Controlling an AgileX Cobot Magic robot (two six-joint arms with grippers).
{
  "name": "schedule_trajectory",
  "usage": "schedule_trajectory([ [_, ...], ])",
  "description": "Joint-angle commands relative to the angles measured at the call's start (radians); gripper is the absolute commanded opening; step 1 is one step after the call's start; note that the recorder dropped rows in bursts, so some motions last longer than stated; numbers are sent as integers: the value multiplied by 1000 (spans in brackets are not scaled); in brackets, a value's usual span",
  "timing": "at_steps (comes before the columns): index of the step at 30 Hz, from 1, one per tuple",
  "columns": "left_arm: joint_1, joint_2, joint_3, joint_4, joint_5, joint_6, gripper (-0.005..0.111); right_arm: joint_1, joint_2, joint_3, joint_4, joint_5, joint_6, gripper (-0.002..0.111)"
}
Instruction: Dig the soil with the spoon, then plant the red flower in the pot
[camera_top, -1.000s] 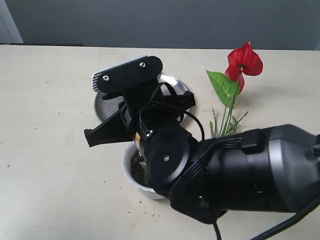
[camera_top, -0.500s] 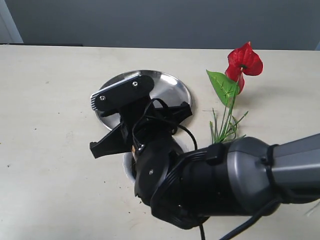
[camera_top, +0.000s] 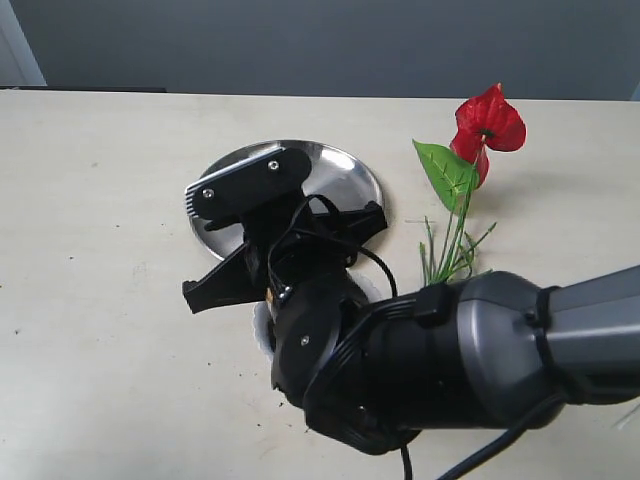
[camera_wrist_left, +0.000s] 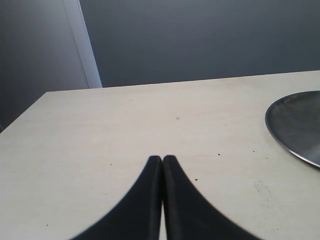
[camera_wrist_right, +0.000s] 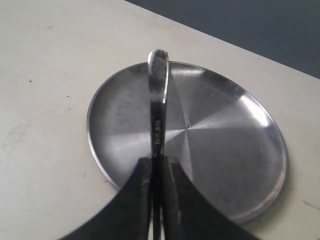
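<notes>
The right gripper (camera_wrist_right: 157, 161) pinches the thin handle of a steel spoon (camera_wrist_right: 158, 100) between its two dark fingers (camera_wrist_right: 137, 200), jaws closed tight against the metal. The spoon is turned on edge, its bowl smudged with dark specks and reaching out over a round steel plate (camera_wrist_right: 225, 130) that lies on the pale bench (camera_wrist_right: 45, 80). Small stamped lettering on the handle is too fine to read. A few dark crumbs dot the bench beside the plate

red flower (camera_top: 489, 120); leaf (camera_top: 446, 172) grn; plate (camera_wrist_right: 225, 140) slvr; table (camera_top: 90, 200) beige.
</notes>
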Motion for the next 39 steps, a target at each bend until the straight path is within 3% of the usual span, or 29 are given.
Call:
schedule_trajectory([
  [1, -7, -5, -4, -8, -4, -2, 0, -2, -21, -1, -4, -15, 35, -1],
  [19, -7, -5, -4, -8, -4, -2, 0, 0, -30, -1, -4, 82, 35, -1],
  [29, -7, -5, -4, -8, -4, -2, 0, 0, -139, 1, 70, 6, -94, -1],
  [39, -7, -5, -4, -8, -4, -2, 0, -2, -48, 22, -4, -65, -21, -1],
])
